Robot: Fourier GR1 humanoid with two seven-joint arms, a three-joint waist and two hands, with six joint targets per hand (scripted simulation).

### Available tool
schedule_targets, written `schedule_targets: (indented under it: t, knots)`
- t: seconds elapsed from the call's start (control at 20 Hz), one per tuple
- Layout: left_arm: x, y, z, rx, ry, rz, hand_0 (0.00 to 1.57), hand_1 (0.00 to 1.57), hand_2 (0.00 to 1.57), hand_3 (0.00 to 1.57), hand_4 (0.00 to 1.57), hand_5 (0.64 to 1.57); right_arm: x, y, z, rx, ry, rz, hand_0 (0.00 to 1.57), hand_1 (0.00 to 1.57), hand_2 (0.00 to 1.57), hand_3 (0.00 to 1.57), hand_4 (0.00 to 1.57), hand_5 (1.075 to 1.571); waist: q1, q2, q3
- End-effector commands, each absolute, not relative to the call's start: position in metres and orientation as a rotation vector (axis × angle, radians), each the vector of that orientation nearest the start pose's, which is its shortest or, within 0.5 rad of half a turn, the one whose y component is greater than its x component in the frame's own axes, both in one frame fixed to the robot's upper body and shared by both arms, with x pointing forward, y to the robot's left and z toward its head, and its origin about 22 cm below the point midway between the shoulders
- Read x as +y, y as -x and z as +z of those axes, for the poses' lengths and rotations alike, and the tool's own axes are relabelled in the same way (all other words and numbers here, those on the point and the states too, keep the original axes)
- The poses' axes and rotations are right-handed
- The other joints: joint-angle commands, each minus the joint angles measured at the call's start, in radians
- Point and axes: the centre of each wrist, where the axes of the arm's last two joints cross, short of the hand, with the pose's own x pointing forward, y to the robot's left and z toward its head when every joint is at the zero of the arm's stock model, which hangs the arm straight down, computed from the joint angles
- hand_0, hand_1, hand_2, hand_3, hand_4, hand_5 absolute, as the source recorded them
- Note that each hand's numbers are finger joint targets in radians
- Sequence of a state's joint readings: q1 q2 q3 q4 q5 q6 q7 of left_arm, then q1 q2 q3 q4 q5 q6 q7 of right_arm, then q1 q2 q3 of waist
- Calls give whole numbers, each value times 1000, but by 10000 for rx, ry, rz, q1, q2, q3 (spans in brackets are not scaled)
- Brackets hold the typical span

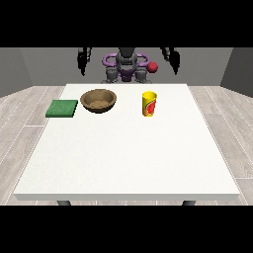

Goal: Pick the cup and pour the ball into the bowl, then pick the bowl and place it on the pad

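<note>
Both hands (pixel 84 58) (pixel 172 57) hang raised behind the table's (pixel 123 163) far edge, holding nothing; finger spread can't be told.

The inside of the cup (pixel 149 104), right of centre in the upper half of the frame, is hidden by its wall, but a red ball can be made out in the air above the cup. The finger positions of the hands at the upper left (pixel 84 59) and upper right (pixel 171 58) are too small to be told.
</note>
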State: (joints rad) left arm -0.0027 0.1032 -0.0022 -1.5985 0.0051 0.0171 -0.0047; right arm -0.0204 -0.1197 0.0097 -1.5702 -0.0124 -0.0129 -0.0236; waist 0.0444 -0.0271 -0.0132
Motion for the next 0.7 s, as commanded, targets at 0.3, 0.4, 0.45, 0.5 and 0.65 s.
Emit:
schedule_targets:
  t: [0.3,0.4,0.45,0.5,0.65]
  knots:
    - [222,-228,8,-16722,-585,578,0,0,0,0,0,1470,-294,-205,-20,-15865,520,-724,0,0,0,0,120,1563,-559,-1183,169]
    - [214,-231,6,-17156,-532,896,0,0,0,0,0,1471,-314,-205,-21,-16614,-15,-615,0,0,0,0,80,1566,-820,-700,149]
    - [206,-225,12,-17500,-199,569,0,0,0,0,0,1471,-330,-194,-35,-16280,115,-744,0,0,0,0,0,1565,-418,-734,149]
    - [194,-222,3,-17718,-268,484,0,0,0,0,0,1473,-338,-206,-30,-16868,-35,-860,0,0,0,0,0,1563,-367,-255,144]
    - [177,-234,3,-18214,-604,708,0,0,0,0,0,1476,-311,-216,-35,-17301,-708,-356,0,0,0,0,80,1562,-764,124,134]
